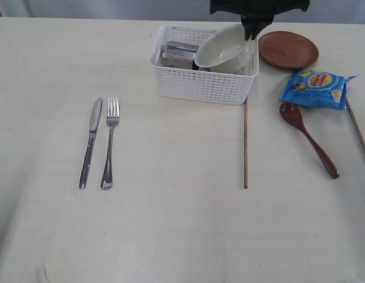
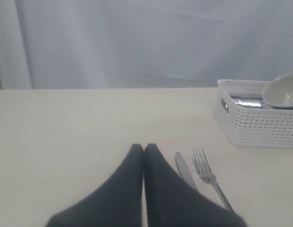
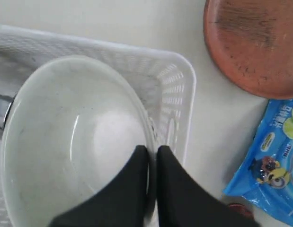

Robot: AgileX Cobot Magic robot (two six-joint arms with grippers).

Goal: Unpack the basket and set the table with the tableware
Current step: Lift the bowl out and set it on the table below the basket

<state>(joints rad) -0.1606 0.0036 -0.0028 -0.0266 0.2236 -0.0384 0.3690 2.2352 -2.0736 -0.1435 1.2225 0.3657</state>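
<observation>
Basket (image 1: 203, 85) sits at the far middle of the worktop (image 1: 170, 224), white and grid-sided, and the off-white bowl (image 1: 220, 50) is tipped up in its right end, rim above the wall! The right claw (image 3: 152, 150) is clamped on that rim, one finger inside the bowl and one outside. A steel cup (image 1: 177, 54) lies in the basket beside the bowl. Over on the left, the knife (image 1: 91, 141) and fork (image 1: 109, 144) lie side by side, and the left claw (image 2: 143, 147) is held high, back from them, fingers pressed together on nothing. Right of the basket: brown plate (image 1: 288, 50), blue chip bag (image 1: 316, 88), wooden spoon (image 1: 309, 138), one chopstick (image 1: 245, 144) by the basket's corner, the other chopstick (image 1: 359, 135) at the far right edge.
</observation>
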